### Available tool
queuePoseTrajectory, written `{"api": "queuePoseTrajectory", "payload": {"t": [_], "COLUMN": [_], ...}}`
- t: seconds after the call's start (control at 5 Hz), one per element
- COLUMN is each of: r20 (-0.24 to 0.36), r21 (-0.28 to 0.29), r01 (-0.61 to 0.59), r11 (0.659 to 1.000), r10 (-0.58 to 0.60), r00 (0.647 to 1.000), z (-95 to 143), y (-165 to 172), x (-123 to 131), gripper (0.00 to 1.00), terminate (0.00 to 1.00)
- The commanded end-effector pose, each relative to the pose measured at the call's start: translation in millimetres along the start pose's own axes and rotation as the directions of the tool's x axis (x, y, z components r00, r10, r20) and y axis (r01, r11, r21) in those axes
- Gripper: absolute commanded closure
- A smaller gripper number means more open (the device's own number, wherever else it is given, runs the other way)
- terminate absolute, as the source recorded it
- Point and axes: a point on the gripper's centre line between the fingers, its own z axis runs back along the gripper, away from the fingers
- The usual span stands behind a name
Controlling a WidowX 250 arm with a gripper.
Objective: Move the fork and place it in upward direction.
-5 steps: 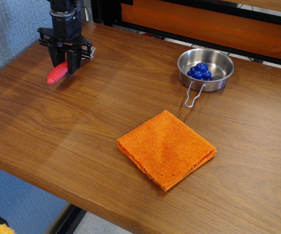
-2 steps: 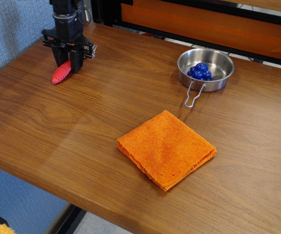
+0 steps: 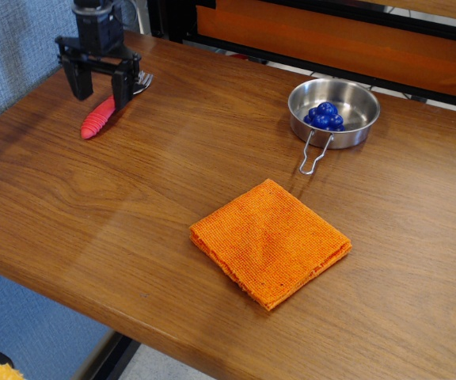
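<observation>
The fork lies on the wooden table at the far left. Its ribbed red handle points toward the front left, and its silver tines point toward the back right. My black gripper hovers over the middle of the fork. Its two fingers are spread wide, one on each side of the fork, and hold nothing. The gripper hides part of the fork between handle and tines.
A folded orange cloth lies in the middle front. A steel bowl with blue balls and a wire handle stands at the back right. A blue wall is on the left, and a black and orange frame runs behind.
The gripper carried the fork a little to the back, set it down, let it go and opened wide. The fork now lies free on the table.
</observation>
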Motion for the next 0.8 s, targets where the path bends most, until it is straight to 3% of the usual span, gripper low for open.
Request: {"api": "queuePoseTrajectory", "payload": {"t": [0.0, 0.2, 0.6], "r20": [0.1, 0.047, 0.06], "r21": [0.048, 0.02, -0.001], "r01": [0.01, 0.086, 0.108], "r11": [0.999, 0.996, 0.994], "r10": [-0.014, -0.086, -0.107], "r00": [0.995, 0.995, 0.992], "z": [86, 94, 134], "y": [12, -16, -85], "x": [16, 10, -8], "gripper": [0.0, 0.0, 0.0], "terminate": [0.0, 0.0, 0.0]}}
